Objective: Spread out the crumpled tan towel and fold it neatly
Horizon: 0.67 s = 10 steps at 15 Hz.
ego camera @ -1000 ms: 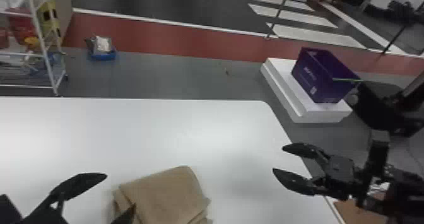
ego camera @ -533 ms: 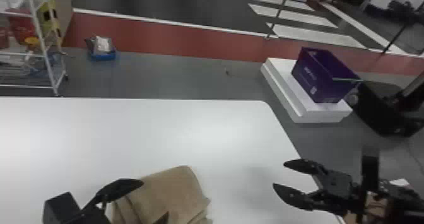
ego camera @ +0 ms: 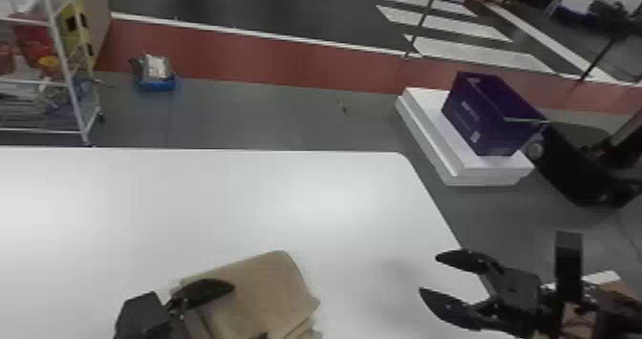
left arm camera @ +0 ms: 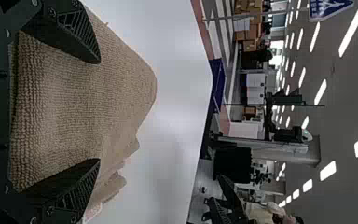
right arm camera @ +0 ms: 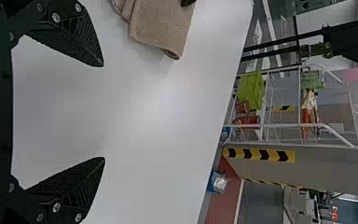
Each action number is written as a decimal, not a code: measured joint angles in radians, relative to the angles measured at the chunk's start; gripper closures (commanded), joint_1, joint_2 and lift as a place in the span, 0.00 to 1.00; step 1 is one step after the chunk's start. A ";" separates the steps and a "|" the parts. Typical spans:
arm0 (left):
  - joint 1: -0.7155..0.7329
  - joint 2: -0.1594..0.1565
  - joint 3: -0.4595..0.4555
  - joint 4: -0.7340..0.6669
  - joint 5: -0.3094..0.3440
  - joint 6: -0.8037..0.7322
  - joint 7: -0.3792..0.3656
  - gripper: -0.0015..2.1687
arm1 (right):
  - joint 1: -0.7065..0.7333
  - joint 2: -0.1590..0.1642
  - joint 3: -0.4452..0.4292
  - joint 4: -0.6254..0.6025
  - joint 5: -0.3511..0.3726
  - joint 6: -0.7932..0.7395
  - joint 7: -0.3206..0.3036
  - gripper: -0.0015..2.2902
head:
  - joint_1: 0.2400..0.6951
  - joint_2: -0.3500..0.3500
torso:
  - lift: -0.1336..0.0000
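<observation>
The tan towel [ego camera: 272, 285] lies as a folded, layered bundle near the table's front edge, its layers uneven at one side. My left gripper [ego camera: 248, 310] is over its left part, fingers apart. In the left wrist view the towel [left arm camera: 74, 98] spreads beneath and between the open fingers of that gripper [left arm camera: 98, 111]; contact cannot be told. My right gripper [ego camera: 428, 273] stands open by the table's right edge, away from the towel. The right wrist view has bare tabletop between the fingers of this gripper [right arm camera: 103, 112], and a corner of the towel [right arm camera: 161, 28] farther off.
The white table [ego camera: 286, 195] extends behind and left of the towel. Beyond its right edge, a purple box [ego camera: 487, 113] sits on a white block [ego camera: 430, 123] on the floor. A wire rack [ego camera: 62, 66] stands at the back left.
My left gripper has moved right, from the towel's left side to over it. My right gripper has shifted slightly toward the robot. The towel looks unmoved.
</observation>
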 measured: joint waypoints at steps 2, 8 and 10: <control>-0.010 0.010 0.007 0.010 -0.019 0.019 -0.005 0.07 | 0.001 0.000 0.008 -0.002 -0.005 -0.004 0.000 0.08 | 1.00 0.00 | 0.08; -0.014 0.036 0.066 0.024 -0.032 0.072 -0.022 0.08 | -0.005 0.002 0.049 -0.049 -0.007 -0.001 0.000 0.08 | 1.00 0.00 | 0.08; -0.014 0.041 0.101 0.024 -0.032 0.081 -0.028 0.08 | -0.001 0.003 0.064 -0.074 -0.004 0.000 0.000 0.08 | 1.00 0.00 | 0.08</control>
